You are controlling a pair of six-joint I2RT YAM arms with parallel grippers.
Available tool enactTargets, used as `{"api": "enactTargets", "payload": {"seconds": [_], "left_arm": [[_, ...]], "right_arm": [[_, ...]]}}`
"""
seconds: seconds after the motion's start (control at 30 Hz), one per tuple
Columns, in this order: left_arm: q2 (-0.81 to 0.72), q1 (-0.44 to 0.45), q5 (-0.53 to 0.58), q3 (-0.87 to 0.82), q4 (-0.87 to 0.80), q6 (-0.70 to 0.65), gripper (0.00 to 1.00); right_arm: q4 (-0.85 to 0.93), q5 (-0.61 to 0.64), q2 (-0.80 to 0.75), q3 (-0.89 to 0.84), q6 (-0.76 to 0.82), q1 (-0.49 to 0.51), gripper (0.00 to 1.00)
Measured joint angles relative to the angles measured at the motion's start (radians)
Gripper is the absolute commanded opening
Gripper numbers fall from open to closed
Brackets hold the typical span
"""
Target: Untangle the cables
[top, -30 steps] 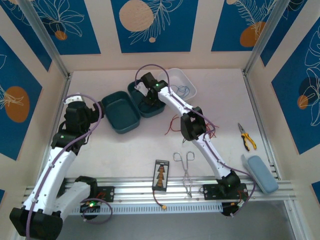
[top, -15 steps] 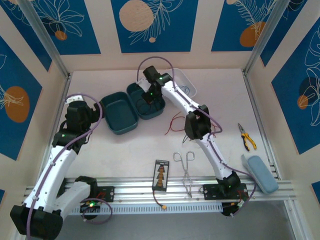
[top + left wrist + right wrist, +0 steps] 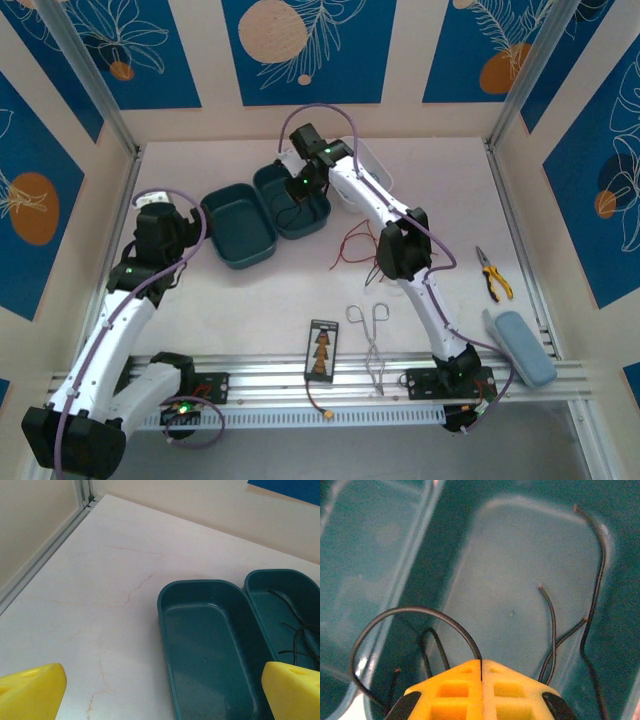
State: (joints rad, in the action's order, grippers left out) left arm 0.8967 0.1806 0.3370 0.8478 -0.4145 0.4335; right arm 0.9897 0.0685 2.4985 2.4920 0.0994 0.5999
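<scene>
My right gripper (image 3: 481,661) is shut on a black cable (image 3: 410,611) that arcs up and away to the left from between its yellow fingers. It hangs over the right teal tray (image 3: 520,575), where more black cables (image 3: 551,615) lie. From above, the right gripper (image 3: 298,195) sits over that tray (image 3: 318,212). A red cable bundle (image 3: 355,243) lies on the table beside the right arm's elbow. My left gripper (image 3: 162,695) is open with nothing between its fingers, high up beside the left rim of the empty left teal tray (image 3: 210,645).
A white tray (image 3: 375,160) stands at the back behind the right arm. Silver forceps (image 3: 370,335), a black card (image 3: 322,350), yellow-handled pliers (image 3: 492,272) and a blue-grey case (image 3: 520,345) lie toward the front and right.
The right gripper closed fully on the black cable and its wrist rose and shifted toward the back over the right teal tray. The left arm barely moved.
</scene>
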Motion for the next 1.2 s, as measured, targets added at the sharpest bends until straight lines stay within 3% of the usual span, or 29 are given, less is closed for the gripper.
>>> {"api": "enactTargets", "payload": {"seconds": [0.13,0.37,0.53,0.87,0.97,1.2], "left_arm": [[0.0,0.0,0.0,-0.01,0.004,0.005,1.0],[0.002,0.0,0.0,-0.01,0.008,0.006,1.0],[0.002,0.0,0.0,-0.01,0.008,0.007,1.0],[-0.02,0.0,0.0,-0.01,0.006,0.006,1.0],[-0.035,0.0,0.0,-0.01,0.003,0.006,1.0],[-0.051,0.0,-0.021,-0.012,0.004,0.006,1.0]], "right_arm": [[0.006,0.035,0.0,-0.046,-0.031,0.0,0.03],[0.013,0.084,0.0,-0.066,-0.071,-0.009,0.31],[0.014,0.089,-0.003,-0.066,-0.089,-0.019,0.44],[0.024,0.116,-0.138,-0.104,-0.182,-0.032,0.45],[0.003,0.133,-0.286,-0.251,-0.248,-0.042,0.45],[-0.064,0.194,-0.687,-0.77,-0.429,-0.122,0.44]]}}
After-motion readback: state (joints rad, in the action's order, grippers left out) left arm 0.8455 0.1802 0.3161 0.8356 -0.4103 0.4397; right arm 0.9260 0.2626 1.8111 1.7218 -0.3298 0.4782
